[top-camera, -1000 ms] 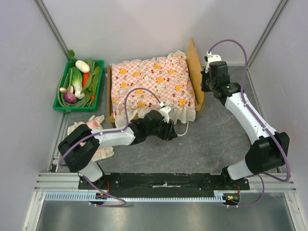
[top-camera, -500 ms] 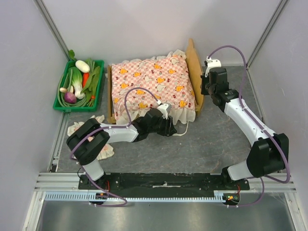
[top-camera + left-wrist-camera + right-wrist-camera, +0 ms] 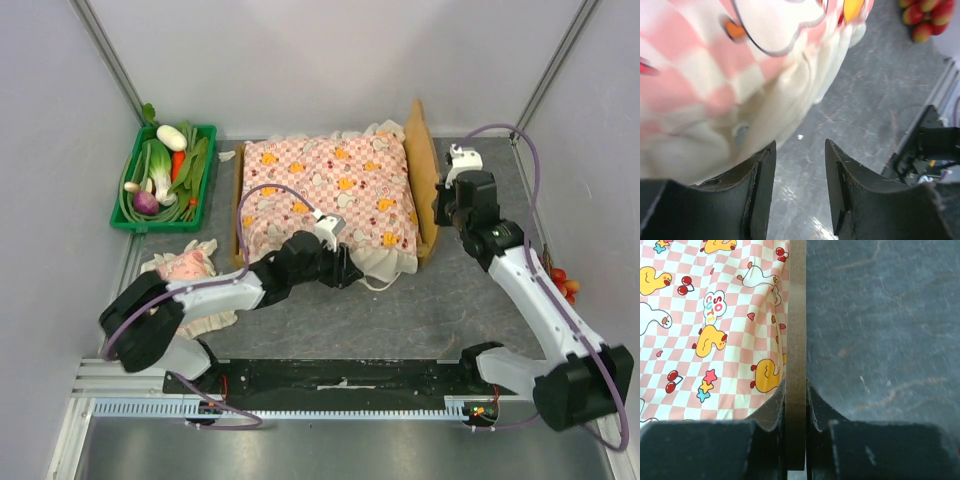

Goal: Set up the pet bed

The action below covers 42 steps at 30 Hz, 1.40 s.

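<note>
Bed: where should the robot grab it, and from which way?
Grab the bed by the top edge of its headboard, coming down from above. The headboard is a thin flat board standing upright, so one finger fits on each side. The rest is low and covered by the mattress. The right pincer is shut on it this way.

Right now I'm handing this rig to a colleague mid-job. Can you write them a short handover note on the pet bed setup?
Grippers: left gripper is open at the near frill of the mattress and grips nothing. The right gripper is shut on the headboard of the pet bed.
Done: the mattress lies in the bed frame, with its frill hanging over the near edge.
Left: the pillow lies on the table beside the left arm, not yet in the bed. It probably goes in next.
</note>
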Tool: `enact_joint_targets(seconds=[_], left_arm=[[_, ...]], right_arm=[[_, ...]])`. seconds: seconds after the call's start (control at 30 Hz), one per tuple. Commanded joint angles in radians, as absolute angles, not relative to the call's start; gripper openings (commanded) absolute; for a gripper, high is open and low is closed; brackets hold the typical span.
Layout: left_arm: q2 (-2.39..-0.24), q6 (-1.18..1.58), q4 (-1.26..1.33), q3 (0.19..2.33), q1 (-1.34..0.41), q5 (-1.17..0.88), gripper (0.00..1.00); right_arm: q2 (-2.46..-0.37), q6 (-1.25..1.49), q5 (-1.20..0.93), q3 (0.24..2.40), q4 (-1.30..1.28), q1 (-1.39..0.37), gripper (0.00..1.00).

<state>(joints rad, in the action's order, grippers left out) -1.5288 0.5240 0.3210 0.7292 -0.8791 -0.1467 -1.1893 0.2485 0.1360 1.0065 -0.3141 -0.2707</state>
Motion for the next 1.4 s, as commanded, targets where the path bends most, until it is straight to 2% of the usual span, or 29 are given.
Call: enact_joint_targets(seconds=[0.0,0.17,0.5,0.93,1.2,1.23,1.27,1.33,1.37], left_arm=[[-1.326,0.503,0.298,0.689,-0.914,-0.103,0.50],[-1.188,0.505,0.230,0.658,-0.942,-0.086,0.50],[-1.161,0.463,0.164,0.750,-0.946,-0.067,0.50],[-1.314,0.499,0.236,0.732,-0.946,-0.100,0.50],[-1.390,0.499,0.262,0.732,-0.945,-0.052,0.51],[-1.399,0.502,0.261,0.732,-0.945,-0.058,0.50],[-1.407,0.509,0.261,0.732,-0.945,-0.066,0.51],[-1.413,0.521,0.264,0.721,-0.945,-0.086,0.51],[-1.413,0.535,0.270,0.713,-0.945,-0.092,0.51]], right_arm=[[-0.941,0.350,0.043,1.025,-0.323,-0.268,0.00],[-0.853,0.376,0.046,1.067,-0.416,-0.267,0.00],[-1.055,0.357,0.041,1.394,-0.413,-0.268,0.00],[-1.098,0.333,0.130,1.051,-0.028,-0.268,0.00],[-1.184,0.316,0.126,1.000,0.002,-0.268,0.01],[-1.187,0.322,0.126,0.999,-0.026,-0.268,0.03],[-1.183,0.325,0.121,1.006,-0.088,-0.268,0.21],[-1.151,0.324,0.121,1.005,-0.127,-0.267,0.36],[-1.132,0.318,0.130,1.003,-0.170,-0.267,0.51]])
